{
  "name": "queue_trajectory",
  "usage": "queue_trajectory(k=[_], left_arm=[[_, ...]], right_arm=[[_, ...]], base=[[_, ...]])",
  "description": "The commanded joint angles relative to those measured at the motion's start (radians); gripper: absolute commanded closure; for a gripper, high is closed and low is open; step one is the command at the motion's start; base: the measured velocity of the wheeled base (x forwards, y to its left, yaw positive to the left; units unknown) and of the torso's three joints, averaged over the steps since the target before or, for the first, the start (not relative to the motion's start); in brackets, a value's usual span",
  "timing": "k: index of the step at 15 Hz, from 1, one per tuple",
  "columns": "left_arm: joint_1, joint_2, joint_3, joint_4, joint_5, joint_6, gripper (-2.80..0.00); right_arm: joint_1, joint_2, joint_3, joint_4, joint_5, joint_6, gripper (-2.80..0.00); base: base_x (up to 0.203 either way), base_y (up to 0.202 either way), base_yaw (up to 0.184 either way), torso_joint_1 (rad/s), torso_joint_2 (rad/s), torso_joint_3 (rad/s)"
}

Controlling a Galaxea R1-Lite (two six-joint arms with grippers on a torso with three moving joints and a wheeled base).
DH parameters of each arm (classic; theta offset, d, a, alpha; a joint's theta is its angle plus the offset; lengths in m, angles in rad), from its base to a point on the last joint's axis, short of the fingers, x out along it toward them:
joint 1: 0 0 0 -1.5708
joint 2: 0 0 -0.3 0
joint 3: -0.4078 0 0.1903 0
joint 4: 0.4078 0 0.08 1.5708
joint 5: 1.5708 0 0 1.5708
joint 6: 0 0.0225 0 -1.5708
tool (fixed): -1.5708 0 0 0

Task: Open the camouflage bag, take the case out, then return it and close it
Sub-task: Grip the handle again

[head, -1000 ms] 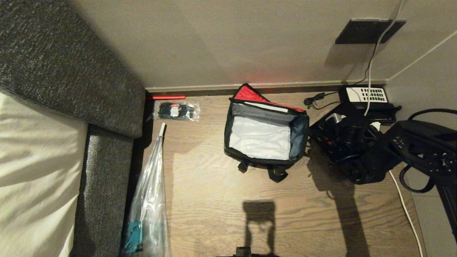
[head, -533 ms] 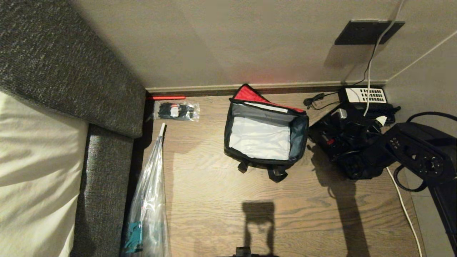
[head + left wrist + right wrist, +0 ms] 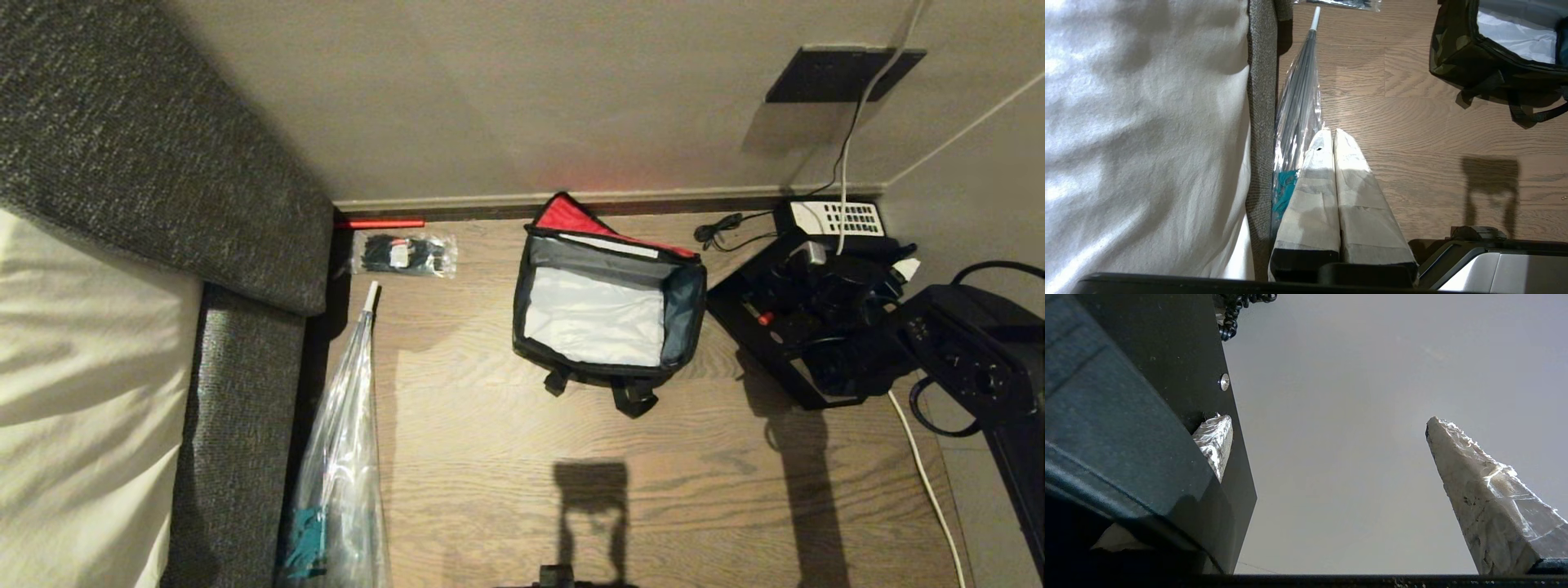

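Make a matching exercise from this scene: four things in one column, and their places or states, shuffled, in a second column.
Things:
1. camouflage bag
2. case
3. clear packet of black items
4. left gripper

Places or states:
A. jaws shut, parked beside the sofa
B. lying on the floor by the sofa's corner, near the wall
C. lid open, pale grey interior empty
D. out on the floor, on the bag's right, under the right arm

Pairs: 1-C, 2-D, 3-B, 4-A
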Motion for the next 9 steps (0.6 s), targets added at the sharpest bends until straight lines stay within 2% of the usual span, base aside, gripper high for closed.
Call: queue_trajectory(k=[1, 2, 6, 9], left_arm=[[0.000, -0.002, 0.000, 0.000, 0.001, 0.000, 0.00], [0.000, -0.002, 0.000, 0.000, 0.001, 0.000, 0.00], [0.000, -0.002, 0.000, 0.000, 0.001, 0.000, 0.00], [0.000, -0.002, 0.000, 0.000, 0.001, 0.000, 0.00]], right_arm=[[-0.003, 0.012, 0.014, -0.011, -0.006, 0.001, -0.52], [-0.003, 0.012, 0.020, -0.026, -0.005, -0.002, 0.00], [-0.001, 0.026, 0.002, -0.079, -0.005, -0.018, 0.00], [0.000, 0.025, 0.002, -0.152, -0.005, -0.075, 0.00]], base=[[0.000, 0.000, 0.000, 0.000, 0.00, 0.000], [0.000, 0.000, 0.000, 0.000, 0.00, 0.000], [0.000, 0.000, 0.000, 0.000, 0.00, 0.000], [0.000, 0.000, 0.000, 0.000, 0.00, 0.000]])
